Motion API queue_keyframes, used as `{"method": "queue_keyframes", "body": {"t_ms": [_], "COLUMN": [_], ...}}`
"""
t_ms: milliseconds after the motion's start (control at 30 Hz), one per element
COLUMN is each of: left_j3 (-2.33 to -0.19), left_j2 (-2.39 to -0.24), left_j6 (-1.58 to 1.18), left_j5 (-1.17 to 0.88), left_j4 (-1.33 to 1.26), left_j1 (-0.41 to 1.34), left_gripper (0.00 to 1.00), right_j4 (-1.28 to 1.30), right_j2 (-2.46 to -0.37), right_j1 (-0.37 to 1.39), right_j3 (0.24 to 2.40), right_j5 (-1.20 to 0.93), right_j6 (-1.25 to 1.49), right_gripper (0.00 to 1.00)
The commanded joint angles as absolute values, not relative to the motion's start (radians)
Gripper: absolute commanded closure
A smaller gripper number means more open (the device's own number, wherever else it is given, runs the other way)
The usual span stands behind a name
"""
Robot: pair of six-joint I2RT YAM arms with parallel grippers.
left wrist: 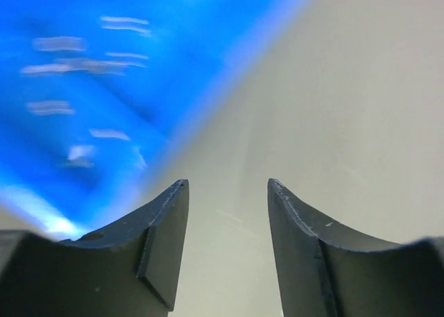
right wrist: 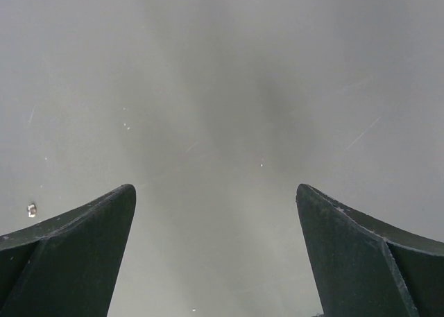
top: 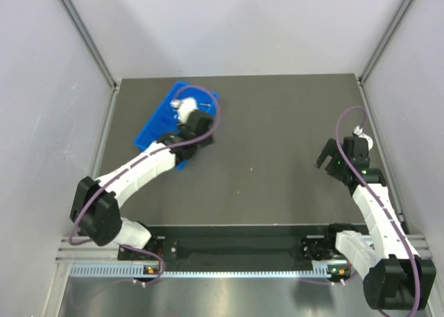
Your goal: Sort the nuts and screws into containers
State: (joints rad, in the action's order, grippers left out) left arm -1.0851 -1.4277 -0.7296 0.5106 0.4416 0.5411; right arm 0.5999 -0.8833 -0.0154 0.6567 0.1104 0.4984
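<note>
Item: screws (left wrist: pixel 59 44), thin silver pieces. They are showing only as pale blurred streaks inside the blue tray (top: pixel 151 131), so a count is not possible. The tray is lying at the far left of the table (top: pixel 270 171), turned at an angle to its edges. Which compartment is holding them cannot be told. Companion item: one squat silver speck, probably a nut (right wrist: pixel 31 209), is lying loose on the bare table at the right, just left of the right claw's left finger. Handling, as judged: each piece is looking very light, hard and smooth, so it is likely to slip or flick away under an off-centre pinch. It is not fragile. Best hold for a screw is across the shank, with the fingertips coming straight down on either side. Best hold for a nut is across two opposite flats. The left claw (left wrist: pixel 227 186) is hovering over the tray's right edge, its jaws standing partly apart with nothing between them. The right claw (right wrist: pixel 215 192) is hanging over the table at the right, well apart from the tray, its jaws spread wide and empty.
</note>
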Motion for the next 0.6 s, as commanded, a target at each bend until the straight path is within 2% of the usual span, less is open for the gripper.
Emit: {"method": "queue_keyframes", "body": {"t_ms": [0,133,267,567], "left_j3": [-1.170,-1.242,-1.356,-1.497], "left_j2": [-1.469,-1.653,-1.833,-2.014], "left_j6": [-0.689,-0.616,-0.575,-0.549], "left_j5": [0.424,0.324,0.282,0.295], "left_j4": [0.356,0.311,0.321,0.388], "left_j1": [0.734,0.906,0.939,0.953], "left_gripper": [0.45,0.46,0.46,0.50], "right_j4": [0.617,0.641,0.657,0.680], "right_j2": [-0.867,-0.868,-0.854,-0.811], "right_j1": [-0.014,-0.015,-0.015,-0.015], "right_j3": [0.709,0.716,0.721,0.724], "right_j5": [0.141,0.160,0.167,0.199], "right_j6": [0.497,0.505,0.497,0.491], "right_gripper": [0.00,0.00,0.00,0.00]}}
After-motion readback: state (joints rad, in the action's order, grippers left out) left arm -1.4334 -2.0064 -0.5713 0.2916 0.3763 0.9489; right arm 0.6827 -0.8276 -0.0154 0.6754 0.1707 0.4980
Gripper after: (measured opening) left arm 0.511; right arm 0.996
